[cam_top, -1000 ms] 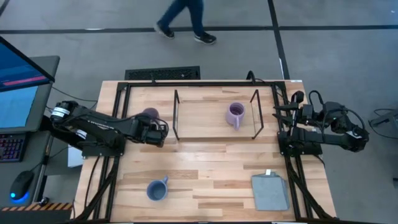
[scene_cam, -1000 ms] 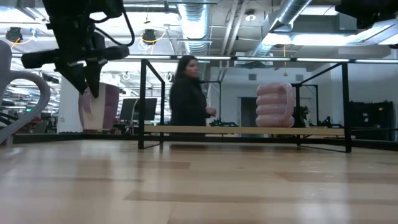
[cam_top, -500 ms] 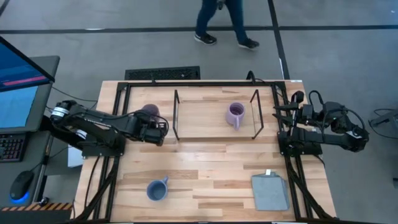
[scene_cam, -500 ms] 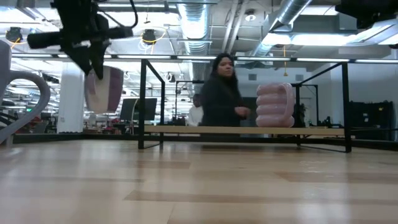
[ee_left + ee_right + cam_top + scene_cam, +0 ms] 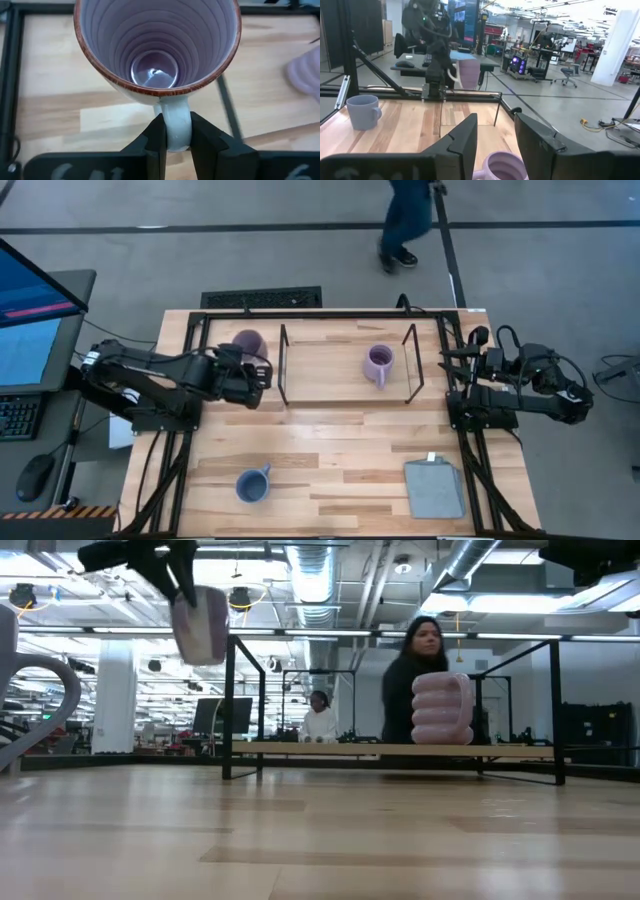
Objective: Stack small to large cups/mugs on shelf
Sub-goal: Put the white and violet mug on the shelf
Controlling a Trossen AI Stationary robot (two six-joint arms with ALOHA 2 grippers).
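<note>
My left gripper [image 5: 175, 142] is shut on a light purple mug [image 5: 156, 45] with a red-brown rim. It holds the mug [image 5: 247, 342] in the air just left of the shelf's left wire frame [image 5: 283, 366]. A second, ribbed purple mug [image 5: 379, 364] stands by its base on the shelf board [image 5: 330, 370], toward its right end. The blue mug [image 5: 252, 483] stands on the table near the front left. My right gripper [image 5: 495, 135] waits open at the table's right edge. My left gripper pinches the mug's handle [image 5: 175, 122] between its two fingers. The fingers [image 5: 156, 142] come slanting down from the table's left side. The mug [image 5: 200, 622] hangs lifted clear of the table, roughly upright, with its opening up.
A grey folded cloth [image 5: 435, 488] lies at the front right. The shelf's right wire frame [image 5: 411, 366] rises beside the ribbed mug. A black rail [image 5: 320, 313] runs along the table's far edge. A person [image 5: 418, 680] walks behind the table.
My left gripper has risen steeply, still shut on the purple mug's handle. The mug has gone from just above the table, beside the shelf's left frame, to about the height of the frame's top. The person behind has walked toward the right.
</note>
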